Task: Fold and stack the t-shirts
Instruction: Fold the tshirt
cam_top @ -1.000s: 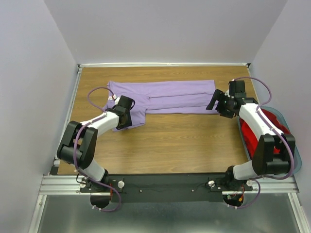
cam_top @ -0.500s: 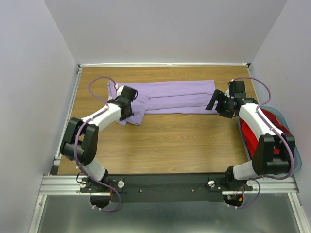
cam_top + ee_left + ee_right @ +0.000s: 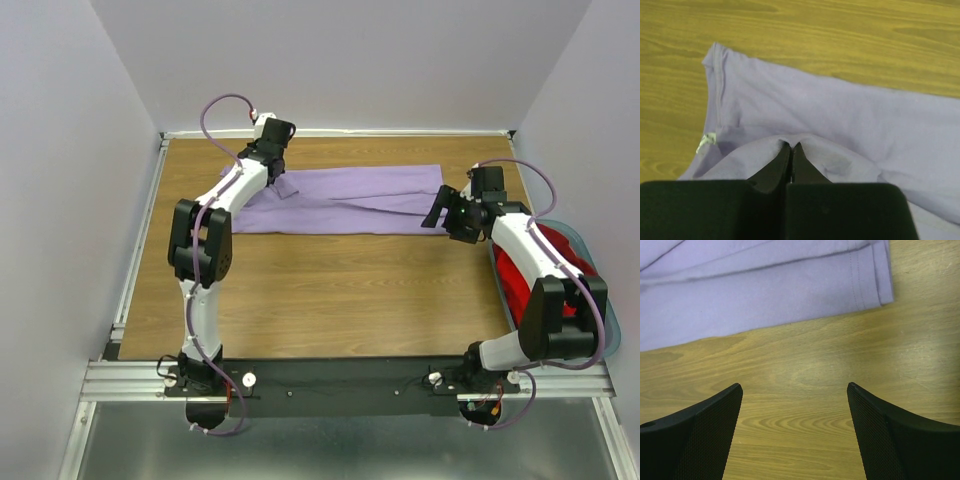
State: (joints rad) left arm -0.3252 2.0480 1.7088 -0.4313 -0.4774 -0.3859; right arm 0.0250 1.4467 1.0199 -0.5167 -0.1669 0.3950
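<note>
The lavender t-shirt lies folded lengthwise as a long strip across the far half of the table. My left gripper reaches over its left end, shut on a pinched fold of the lavender cloth; a sleeve hem and a small label show below it. My right gripper hovers open just off the strip's right end, with bare wood between its fingers and the shirt's bottom hem ahead. The red t-shirt lies in the basket at the right, partly hidden by the right arm.
A teal-grey plastic basket sits at the table's right edge beside the right arm. White walls close in the table on three sides. Bare wood lies between the shirt and the arm bases.
My left gripper closed on the shirt's left sleeve part and carried it up and away toward the far edge, folding it over the strip. The right arm stayed still.
</note>
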